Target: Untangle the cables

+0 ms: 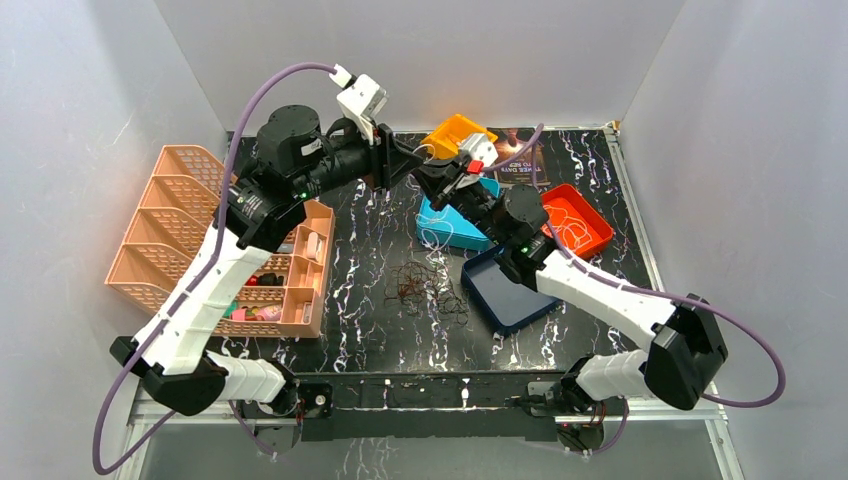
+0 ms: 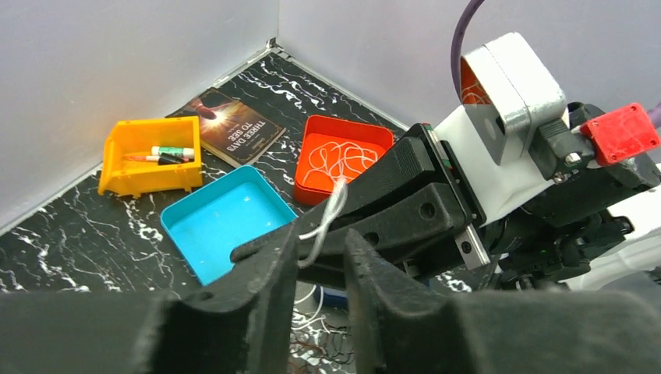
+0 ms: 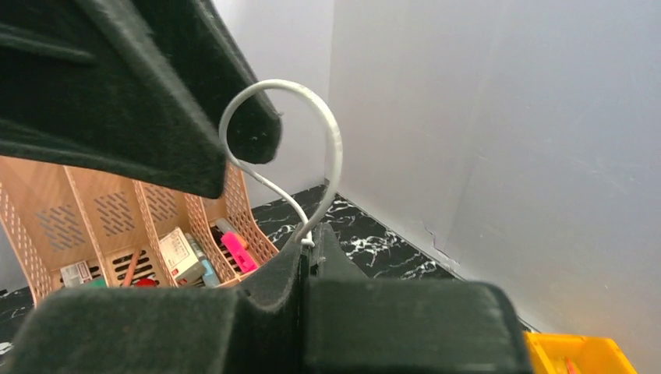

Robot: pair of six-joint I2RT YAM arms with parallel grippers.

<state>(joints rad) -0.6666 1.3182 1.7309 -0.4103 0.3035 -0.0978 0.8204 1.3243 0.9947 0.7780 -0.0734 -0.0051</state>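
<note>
A clump of thin dark reddish and black cables (image 1: 425,290) lies on the marbled table, also glimpsed below my left fingers (image 2: 331,349). One white cable (image 2: 334,204) is lifted high near the back. My right gripper (image 3: 310,241) is shut on the white cable (image 3: 335,140), which loops up from its tips. My left gripper (image 2: 319,261) meets it tip to tip, jaws slightly apart, the white loop hanging loose in the gap. In the top view the left gripper (image 1: 403,165) and right gripper (image 1: 432,180) nearly touch. White strands (image 1: 432,236) trail down over the light blue tray (image 1: 455,232).
A red bin (image 1: 590,230) holding a coiled white cable sits back right. A dark blue tray (image 1: 510,292), an orange bin (image 1: 455,132) and a book (image 1: 522,160) are nearby. A peach desk organizer (image 1: 200,240) with stationery stands at the left.
</note>
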